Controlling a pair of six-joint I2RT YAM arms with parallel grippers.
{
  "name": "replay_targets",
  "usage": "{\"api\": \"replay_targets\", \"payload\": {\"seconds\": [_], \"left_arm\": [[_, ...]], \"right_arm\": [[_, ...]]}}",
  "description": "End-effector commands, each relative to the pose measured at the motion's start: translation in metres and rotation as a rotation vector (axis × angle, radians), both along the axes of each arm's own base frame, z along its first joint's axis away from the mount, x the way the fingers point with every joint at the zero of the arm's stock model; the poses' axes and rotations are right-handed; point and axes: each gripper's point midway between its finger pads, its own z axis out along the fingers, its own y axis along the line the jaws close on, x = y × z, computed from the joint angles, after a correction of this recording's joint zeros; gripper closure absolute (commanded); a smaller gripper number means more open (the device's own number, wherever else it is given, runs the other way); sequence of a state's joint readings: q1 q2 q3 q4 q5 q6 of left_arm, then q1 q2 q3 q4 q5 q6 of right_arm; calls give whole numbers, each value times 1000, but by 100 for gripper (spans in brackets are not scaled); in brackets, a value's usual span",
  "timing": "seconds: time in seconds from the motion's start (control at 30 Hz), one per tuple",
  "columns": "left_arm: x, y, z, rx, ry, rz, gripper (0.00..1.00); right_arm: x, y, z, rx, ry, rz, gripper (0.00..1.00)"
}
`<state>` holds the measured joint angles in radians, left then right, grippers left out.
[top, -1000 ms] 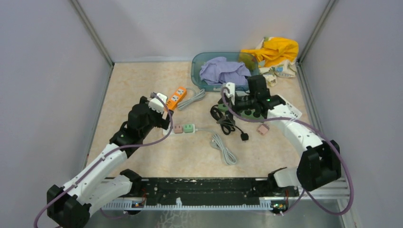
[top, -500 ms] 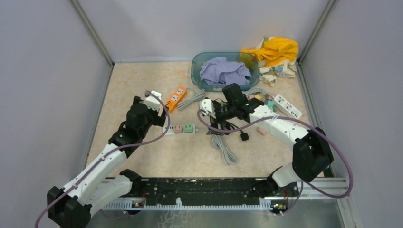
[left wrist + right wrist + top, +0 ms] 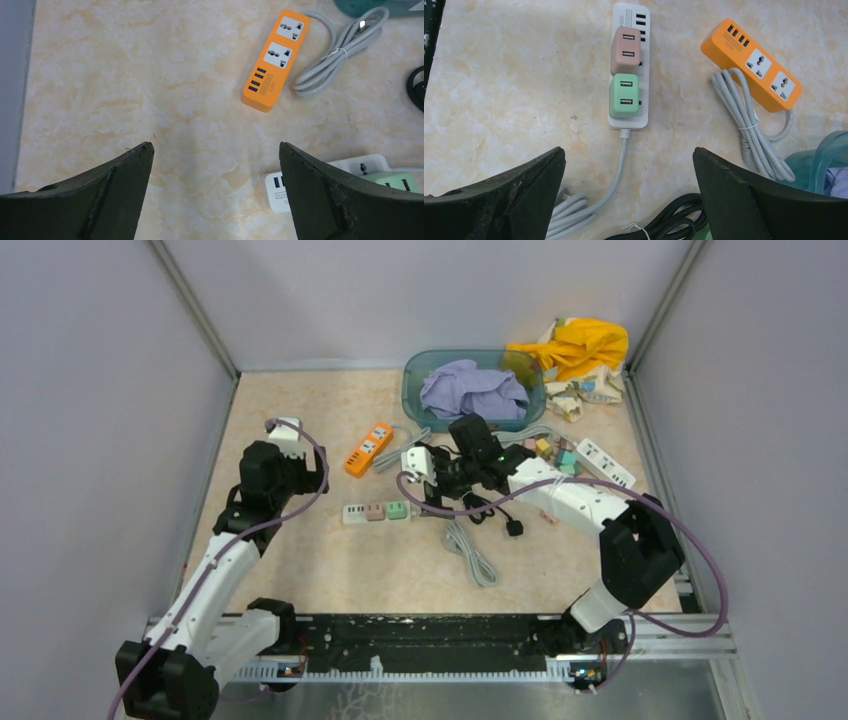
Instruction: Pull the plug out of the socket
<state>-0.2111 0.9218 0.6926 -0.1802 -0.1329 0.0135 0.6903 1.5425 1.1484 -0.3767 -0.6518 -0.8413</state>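
Both arms are pictured in the approach stage of the unplugging, with nothing yet gripped. The right gripper (image 3: 628, 155) is held above the table (image 3: 499, 75), its fingers spread wide and empty. Directly ahead of the gap between them the white power strip (image 3: 630, 15) is laid lengthwise, its cord end nearest the fingertips. The green plug (image 3: 624, 97) is seated in the socket closest to the hand, and the pink plug (image 3: 626, 50) is set just beyond it, the two side by side. Farther out and off to one side, an orange power strip (image 3: 751, 65) is seen with its sockets empty and its grey cord (image 3: 749, 140) bundled alongside. The left gripper (image 3: 215, 147) is likewise spread and empty, well apart from the plugs, with the white strip's end showing just beside one of its fingers. It is judged that the next move calls for the right gripper to be lowered over the green plug, closed across its sides and drawn straight off the strip's face, while the strip is pinned down by the left gripper
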Motion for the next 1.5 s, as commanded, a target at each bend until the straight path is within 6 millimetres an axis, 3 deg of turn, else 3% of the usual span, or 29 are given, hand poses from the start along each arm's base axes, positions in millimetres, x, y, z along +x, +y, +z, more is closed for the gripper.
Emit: {"api": "replay_targets", "payload": {"seconds": [0.0, 0.37, 0.63, 0.87, 1.0, 1.27, 1.37, 1.47], "left_arm": [[1, -8, 14, -42, -22, -29, 0], [1, -9, 14, -39, -23, -43, 0], [0, -8, 15, -35, -26, -38, 0], [0, -6, 16, -30, -32, -33, 0], [0, -7, 16, -30, -32, -37, 0], [-2, -19, 16, -48, -32, -105, 0], [-6, -40, 21, -90, -45, -227, 0], [-15, -68, 32, -139, -78, -393, 0]], "right_arm": [[12, 21, 23, 49, -65, 0, 1], [25, 37, 10, 23, -57, -51, 2], [14, 61, -26, -44, -12, -24, 10], [15, 75, -54, -111, 7, -22, 30], [14, 75, -61, -131, 3, -6, 59], [-2, 53, -61, -160, -21, 39, 83], [-15, 33, -57, -152, -10, 71, 87], [-26, 12, -41, -111, -3, 85, 91]]}}
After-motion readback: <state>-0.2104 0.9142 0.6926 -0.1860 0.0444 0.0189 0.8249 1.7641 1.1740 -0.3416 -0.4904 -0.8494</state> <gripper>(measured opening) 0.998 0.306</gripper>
